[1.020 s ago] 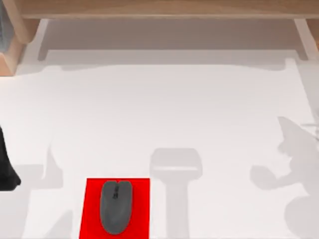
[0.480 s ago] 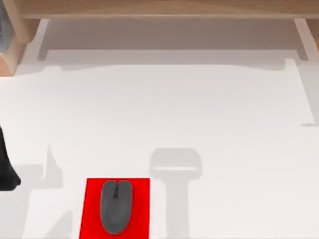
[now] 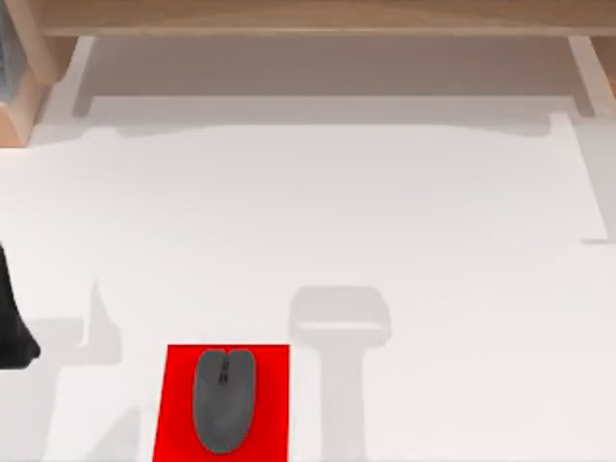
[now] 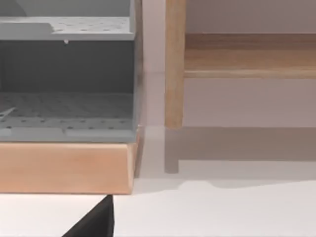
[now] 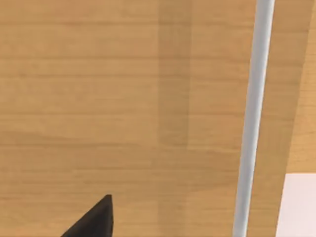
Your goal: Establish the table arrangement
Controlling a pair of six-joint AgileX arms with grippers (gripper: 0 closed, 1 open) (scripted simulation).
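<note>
White bench (image 3: 318, 212) spreads across nearly the whole top view, bare through its middle and right side. Along the far edge runs a light wooden frame (image 3: 308, 17), and my left wrist camera looks at a grey perforated shelf unit (image 4: 66, 79) standing on a wooden base beside one of the frame's posts. Near the bench's front edge, left of centre, lies a red mat (image 3: 222, 402), and on it a grey mouse (image 3: 223, 399) sits squarely, its long axis running front to back.

At the top view's left edge I see a dark part of my left arm (image 3: 12, 327), resting well apart from the mat. My right wrist camera faces wood grain and a pale vertical bar. For both end effectors I cannot tell whether they are wide or narrow.

I judge the arrangement done or nearly so: mouse on mat, both arms clear. Next calls only for checking the placement and keeping the arms away.
</note>
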